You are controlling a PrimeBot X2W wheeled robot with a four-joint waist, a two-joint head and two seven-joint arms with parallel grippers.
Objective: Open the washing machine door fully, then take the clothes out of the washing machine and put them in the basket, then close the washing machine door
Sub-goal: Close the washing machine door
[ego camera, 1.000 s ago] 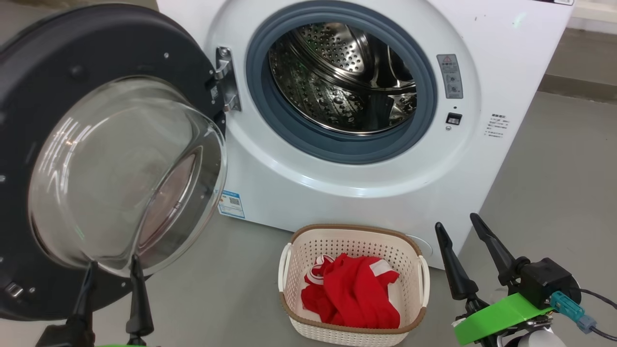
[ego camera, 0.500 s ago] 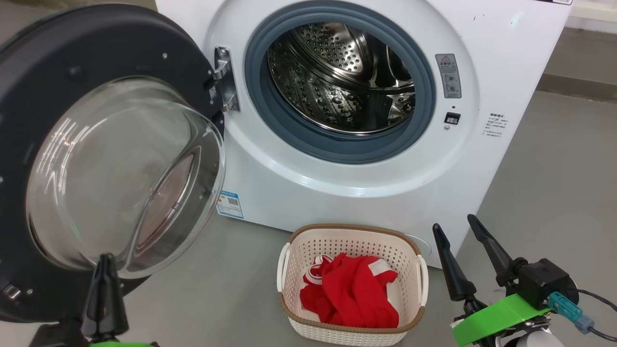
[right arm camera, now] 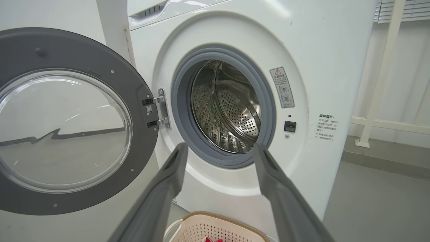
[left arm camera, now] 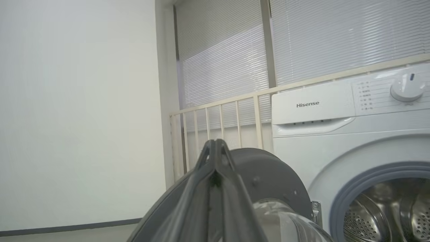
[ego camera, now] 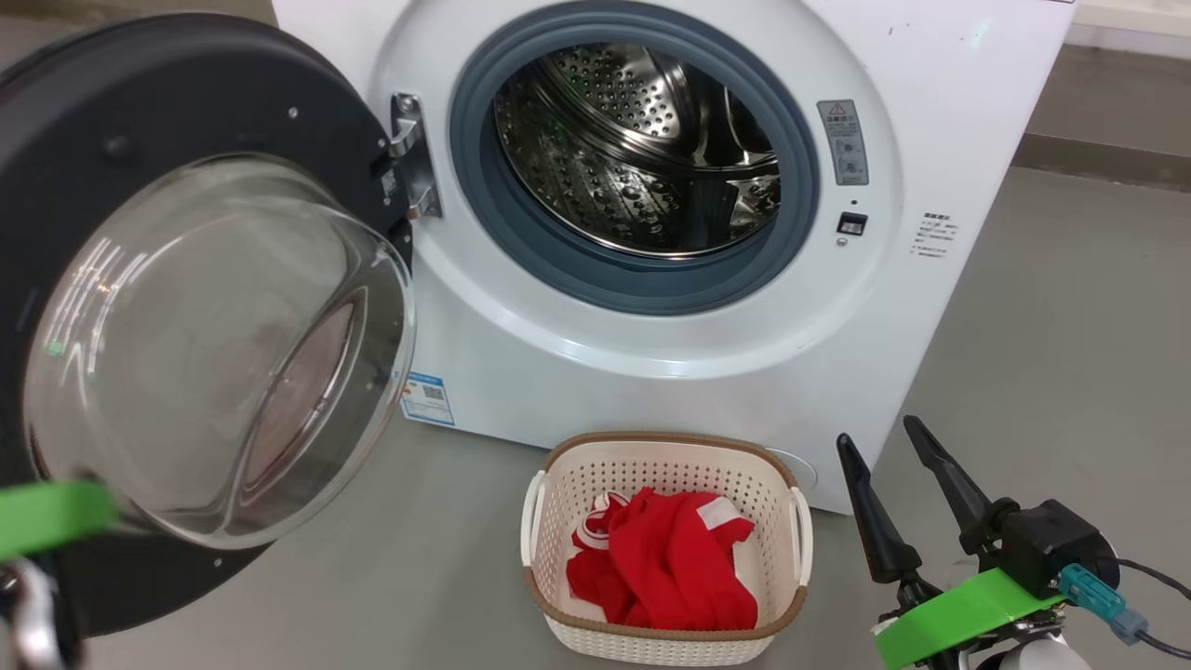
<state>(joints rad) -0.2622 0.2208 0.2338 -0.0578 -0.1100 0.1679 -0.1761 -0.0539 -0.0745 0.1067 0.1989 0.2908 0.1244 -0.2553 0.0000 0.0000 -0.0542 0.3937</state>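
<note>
The washing machine door stands wide open on the left, and the steel drum of the washing machine is in plain sight. The clothes lie heaped in the basket on the floor out front. Left gripper: jaws pressed together, seemingly near the door's rim. Right gripper: jaws apart, held up in front of the washing machine.
</note>
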